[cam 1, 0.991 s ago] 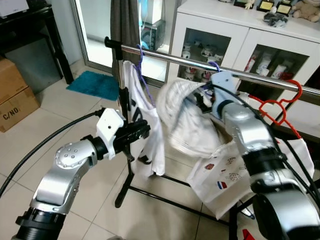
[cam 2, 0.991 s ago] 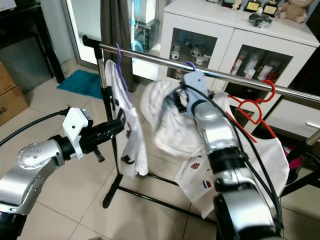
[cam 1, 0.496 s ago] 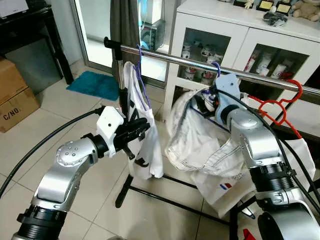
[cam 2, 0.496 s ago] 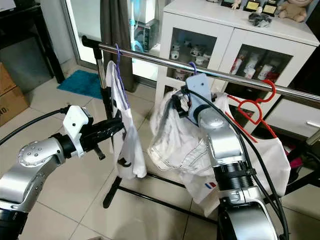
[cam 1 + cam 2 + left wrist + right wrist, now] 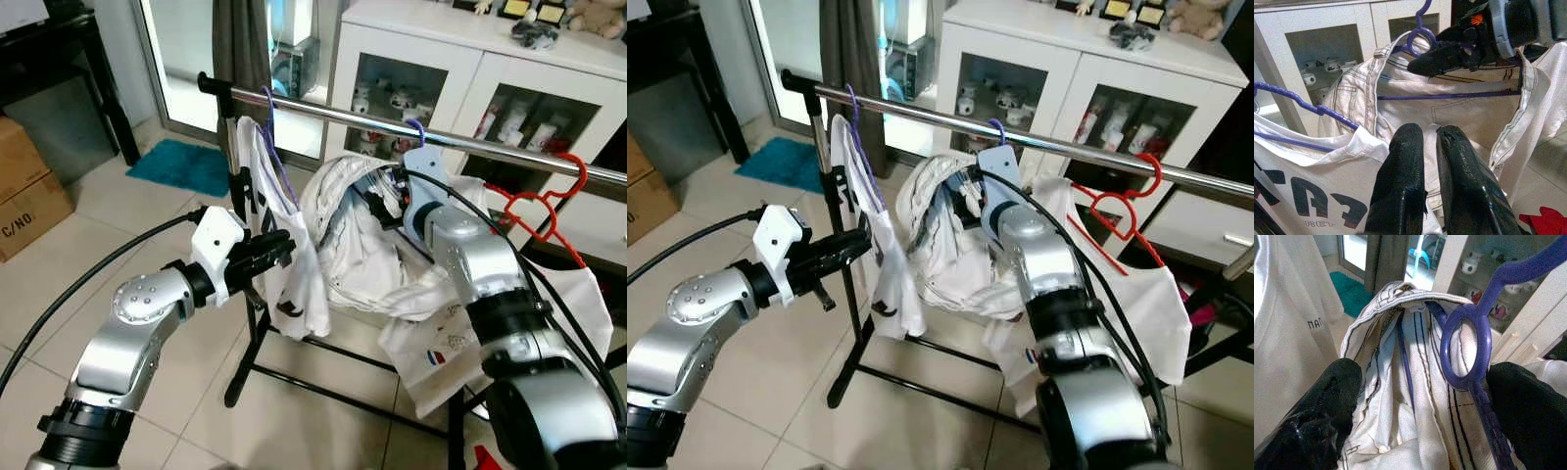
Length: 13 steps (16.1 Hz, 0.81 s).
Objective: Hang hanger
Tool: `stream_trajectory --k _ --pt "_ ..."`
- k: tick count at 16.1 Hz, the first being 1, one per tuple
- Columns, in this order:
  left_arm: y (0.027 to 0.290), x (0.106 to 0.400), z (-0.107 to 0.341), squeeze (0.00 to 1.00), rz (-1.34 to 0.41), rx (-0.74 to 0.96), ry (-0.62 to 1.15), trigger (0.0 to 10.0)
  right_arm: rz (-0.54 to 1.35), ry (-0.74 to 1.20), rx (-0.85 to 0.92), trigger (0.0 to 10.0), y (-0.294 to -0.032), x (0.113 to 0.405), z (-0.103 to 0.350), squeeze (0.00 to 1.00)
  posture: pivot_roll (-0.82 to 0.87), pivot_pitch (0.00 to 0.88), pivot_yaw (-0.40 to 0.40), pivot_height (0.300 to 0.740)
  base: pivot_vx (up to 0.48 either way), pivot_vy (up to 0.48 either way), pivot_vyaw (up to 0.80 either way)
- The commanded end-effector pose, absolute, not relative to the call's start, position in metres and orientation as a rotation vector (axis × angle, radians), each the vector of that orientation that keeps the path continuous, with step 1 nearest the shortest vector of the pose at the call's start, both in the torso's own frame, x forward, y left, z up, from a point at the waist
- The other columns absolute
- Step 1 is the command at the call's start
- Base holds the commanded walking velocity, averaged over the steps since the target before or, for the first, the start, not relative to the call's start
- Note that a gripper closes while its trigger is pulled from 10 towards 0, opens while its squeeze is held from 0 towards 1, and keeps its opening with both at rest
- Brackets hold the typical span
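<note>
Right wrist view: purple hanger (image 5: 1465, 347) carries white garment (image 5: 1400, 396).

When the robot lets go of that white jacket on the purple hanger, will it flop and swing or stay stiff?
Probably flop: the white jacket already sags in loose folds beneath the purple hanger. It would likely swing too, since the hanger hangs by one thin hook over the smooth metal rail. The right gripper sits at its collar.

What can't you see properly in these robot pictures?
- The purple hanger's lower bar: white clothes wrap it in the right wrist view.
- Mugs in the cabinet: too small.
- Shirt lettering: cut off by the left wrist view's edge.
</note>
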<state>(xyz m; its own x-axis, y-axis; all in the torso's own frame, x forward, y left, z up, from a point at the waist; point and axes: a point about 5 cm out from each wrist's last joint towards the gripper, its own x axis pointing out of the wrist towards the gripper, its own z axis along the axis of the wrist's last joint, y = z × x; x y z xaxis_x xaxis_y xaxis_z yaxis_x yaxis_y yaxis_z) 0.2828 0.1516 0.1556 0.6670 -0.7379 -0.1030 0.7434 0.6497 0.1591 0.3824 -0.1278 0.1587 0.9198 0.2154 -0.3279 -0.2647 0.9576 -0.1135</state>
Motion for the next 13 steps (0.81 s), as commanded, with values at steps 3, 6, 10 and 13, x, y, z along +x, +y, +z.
stream_trajectory --k 3,6,10,13 --pt "0.150 0.283 0.158 0.00 -0.839 0.203 0.024 10.0 0.260 0.266 -0.123 10.0 -0.124 0.395 0.172 0.00 -0.09 0.000 -0.066 0.740 0.000 0.000 0.00" --pt "0.151 0.283 0.158 0.00 -0.835 0.203 0.024 10.0 0.257 0.250 -0.131 10.0 -0.123 0.401 0.179 0.00 -0.08 0.000 -0.071 0.740 0.000 0.000 0.00" --pt "0.151 0.282 0.157 0.00 -0.834 0.202 0.026 10.0 0.271 0.282 -0.138 0.0 -0.123 0.401 0.167 0.00 -0.08 0.000 -0.073 0.740 0.000 0.000 0.00" --pt "0.151 0.282 0.156 0.00 -0.835 0.204 0.029 10.0 0.276 0.302 -0.159 2.1 -0.126 0.399 0.159 0.00 -0.08 0.000 -0.070 0.740 0.000 0.000 0.00"
